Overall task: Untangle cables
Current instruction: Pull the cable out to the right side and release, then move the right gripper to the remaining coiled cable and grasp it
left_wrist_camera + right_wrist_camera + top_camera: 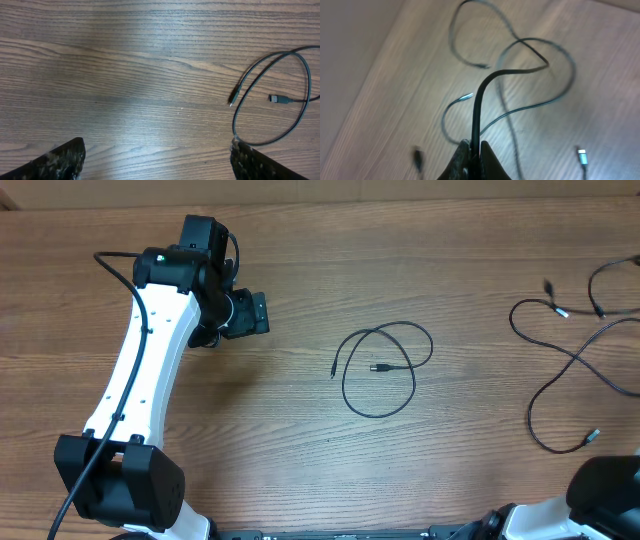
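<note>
Clamped shut in the right tool (472,152) is one thin black cable (479,100), among loose black cables (577,355) at the wooden desk's (300,440) right edge. Left tool (157,160) stands wide apart near a separate looped black cable (378,367) mid-desk.

A brown wood-grain table (300,450) fills every view under soft, even light

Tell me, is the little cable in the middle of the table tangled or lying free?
Free: the cable lies in a loose coil, both plug ends bare on the table, apart from the other cables.
</note>
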